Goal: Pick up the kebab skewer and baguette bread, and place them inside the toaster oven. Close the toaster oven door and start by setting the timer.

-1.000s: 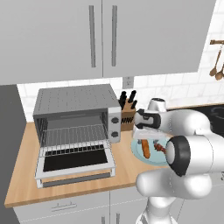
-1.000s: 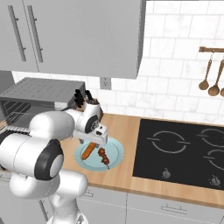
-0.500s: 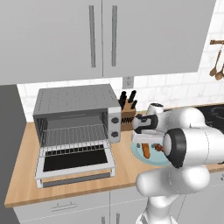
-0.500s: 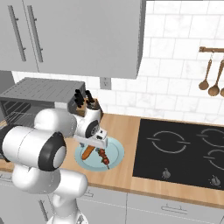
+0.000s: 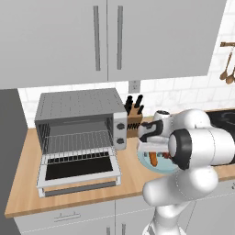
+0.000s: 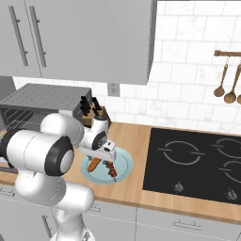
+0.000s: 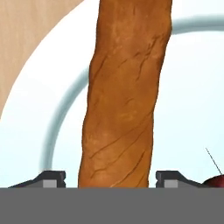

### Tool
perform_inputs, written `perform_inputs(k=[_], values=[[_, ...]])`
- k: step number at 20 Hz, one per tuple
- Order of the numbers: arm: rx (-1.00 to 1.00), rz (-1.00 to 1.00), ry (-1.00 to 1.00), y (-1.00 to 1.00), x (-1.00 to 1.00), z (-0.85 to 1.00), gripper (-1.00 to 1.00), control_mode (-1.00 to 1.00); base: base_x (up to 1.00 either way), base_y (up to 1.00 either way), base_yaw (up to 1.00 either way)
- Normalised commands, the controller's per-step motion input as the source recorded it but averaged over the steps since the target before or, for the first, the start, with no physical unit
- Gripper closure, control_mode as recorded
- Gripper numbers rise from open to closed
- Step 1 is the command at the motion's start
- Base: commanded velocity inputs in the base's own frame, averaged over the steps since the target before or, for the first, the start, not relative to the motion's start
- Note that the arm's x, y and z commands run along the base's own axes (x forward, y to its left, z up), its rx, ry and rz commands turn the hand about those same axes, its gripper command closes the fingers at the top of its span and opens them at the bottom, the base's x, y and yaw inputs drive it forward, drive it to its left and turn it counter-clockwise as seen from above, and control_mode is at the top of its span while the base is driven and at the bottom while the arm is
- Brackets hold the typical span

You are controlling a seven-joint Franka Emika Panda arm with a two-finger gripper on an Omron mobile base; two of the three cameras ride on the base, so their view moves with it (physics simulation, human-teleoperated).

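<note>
The baguette bread [image 7: 127, 96], an orange-brown cracked loaf, lies on a pale blue plate [image 7: 192, 87] and runs up between my fingertips. My gripper [image 7: 110, 178] straddles it, open, with a narrow gap showing on each side of the loaf. In the right base view the gripper [image 6: 101, 157] is low over the plate [image 6: 123, 162], above the baguette [image 6: 94, 164], and the dark red kebab skewer [image 6: 111, 169] lies beside it. The toaster oven [image 5: 78, 108] stands to the left with its door [image 5: 78, 170] dropped open and the wire rack bare.
A knife block [image 5: 134, 120] stands right of the oven, just behind the plate. A black cooktop [image 6: 197, 160] lies to the right, with wooden spoons [image 6: 226, 89] hanging on the wall above it. Wall cabinets hang overhead.
My hand has sunk lower onto the plate, and the jaws have narrowed around the baguette. The plate, the skewer and the oven have not moved.
</note>
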Motion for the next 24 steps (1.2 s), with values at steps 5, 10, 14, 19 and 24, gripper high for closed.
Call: perform_inputs(k=[5,10,14,19,24], values=[[0.00,0.00,0.00,0.00,0.00,0.00,1.00,-1.00,0.00,0.00,0.00],[0.00,0.00,-0.04,0.00,-0.04,0.36,1.00,-1.00,0.00,0.00,0.00],[0.00,0.00,-0.06,0.00,-0.33,0.98,1.00,-1.00,0.00,0.00,0.00],[0.00,-0.09,-0.04,0.01,-0.69,1.00,1.00,-1.00,0.00,0.00,0.00],[0.02,-0.25,-0.01,0.11,-0.87,0.95,1.00,-1.00,0.00,0.00,0.00]])
